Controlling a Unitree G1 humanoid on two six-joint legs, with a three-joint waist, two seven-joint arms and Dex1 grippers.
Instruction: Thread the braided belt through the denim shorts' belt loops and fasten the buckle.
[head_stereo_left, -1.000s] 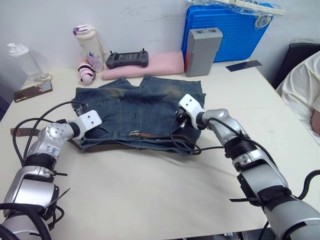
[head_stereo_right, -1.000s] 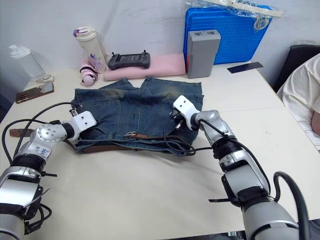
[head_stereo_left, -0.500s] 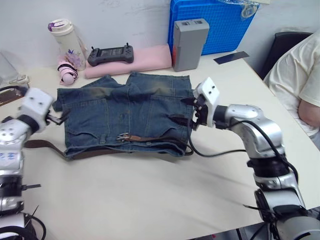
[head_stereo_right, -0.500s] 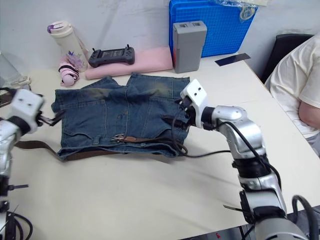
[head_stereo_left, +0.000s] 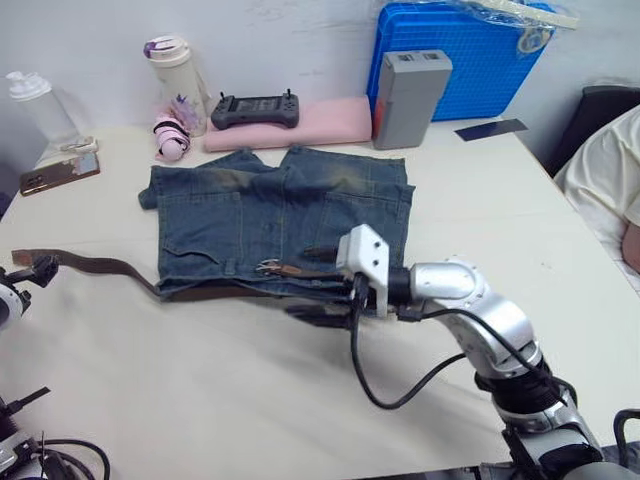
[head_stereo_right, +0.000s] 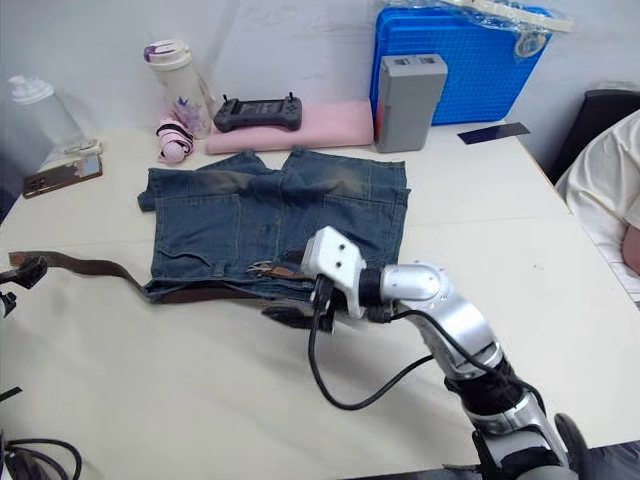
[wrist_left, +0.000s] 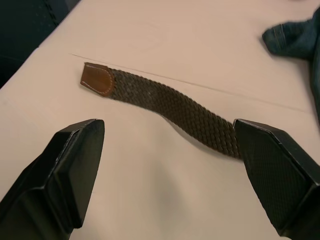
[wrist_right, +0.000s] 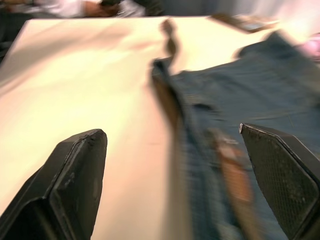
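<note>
Left gripper (wrist_left: 170, 165), jaws spread wide and empty, poised above the free end of the braided belt (wrist_left: 170, 102). The belt is a dark brown woven strap ending in a smooth tan leather tip; this end lies flat on the cream counter (head_stereo_left: 250, 390) between the two open jaws and a little ahead of them, touching neither. From there the strap runs across the counter toward the denim shorts (head_stereo_left: 250, 215), and continues along their waistband. The shorts are faded blue denim with yellowish worn patches near the leg openings, spread flat with the waistband toward the robot. The buckle (head_stereo_left: 268, 266), a small silver metal frame, rests on the denim near the middle of the waistband, with a short brown stretch of belt beside it. Which belt loops the strap passes through cannot be told. Right gripper (wrist_right: 172, 175), jaws also parted wide and holding nothing, hovers low over the waistband edge, just to the right of the buckle; belt and denim lie ahead of and between its jaws, blurred in the right wrist view.
</note>
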